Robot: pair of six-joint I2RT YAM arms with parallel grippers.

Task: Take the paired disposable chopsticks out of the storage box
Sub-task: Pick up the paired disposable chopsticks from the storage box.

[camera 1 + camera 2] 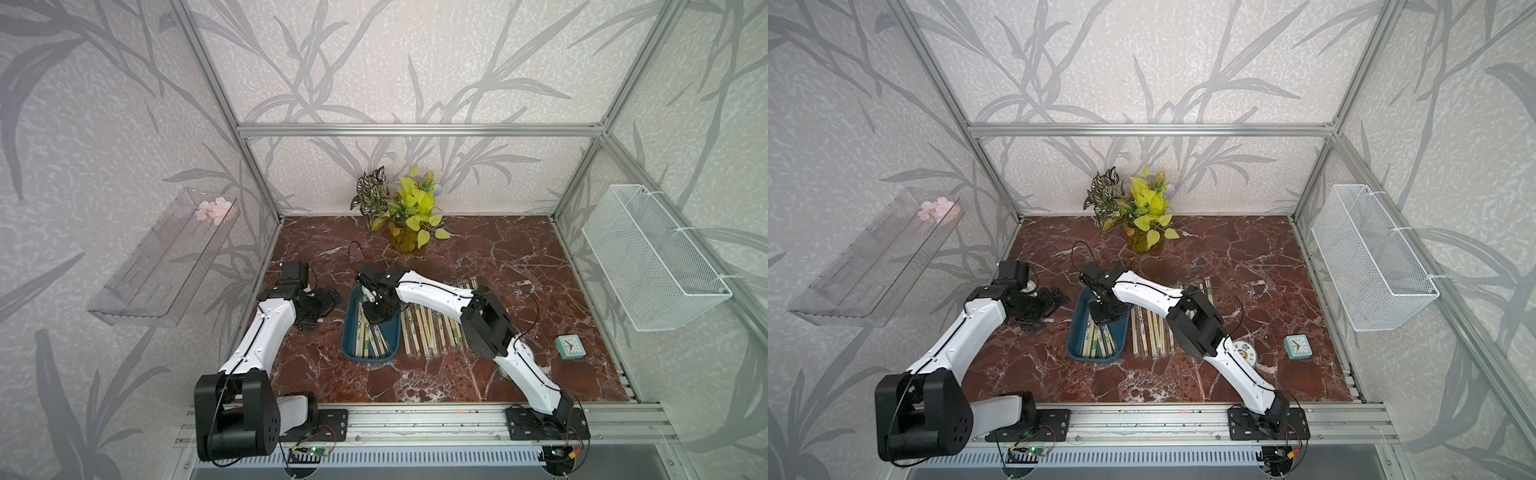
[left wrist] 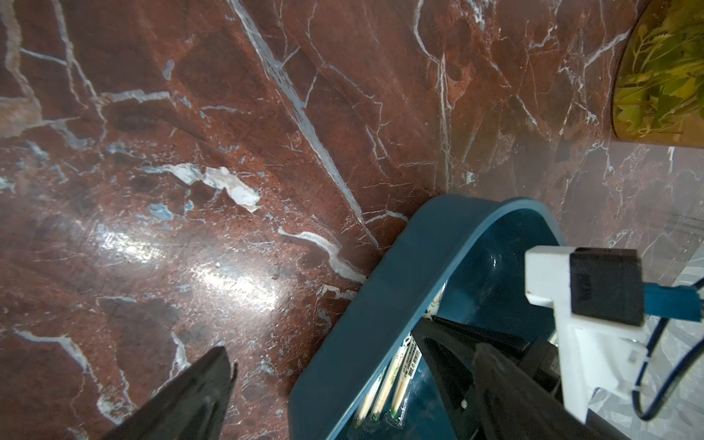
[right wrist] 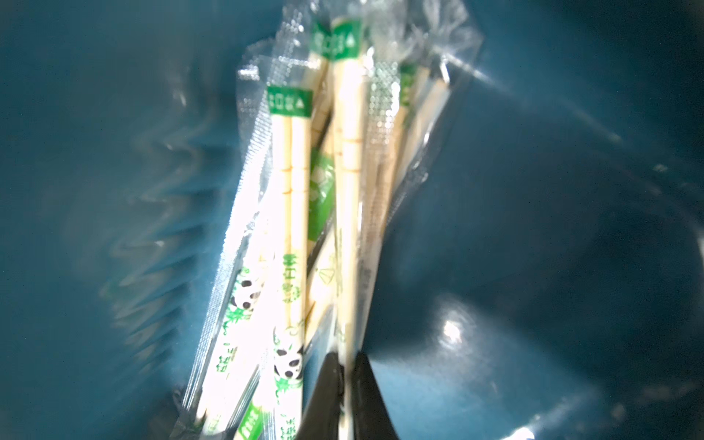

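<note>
Leaf-patterned walls (image 1: 415, 62), red marble tabletop (image 1: 457, 374)

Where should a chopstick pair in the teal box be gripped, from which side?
Pinch its thin width near the far end, from above: the paired disposable chopsticks lie overlapping in the storage box, whose walls block side approach. The right hand grips one so.

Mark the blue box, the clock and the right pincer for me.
blue box (image 1: 365, 359): in a top view, on its near rim.
clock (image 1: 570, 346): in a top view, on its face.
right pincer (image 3: 346, 360): right wrist view, between its tips, shut on a chopstick pair (image 3: 348, 190).
</note>
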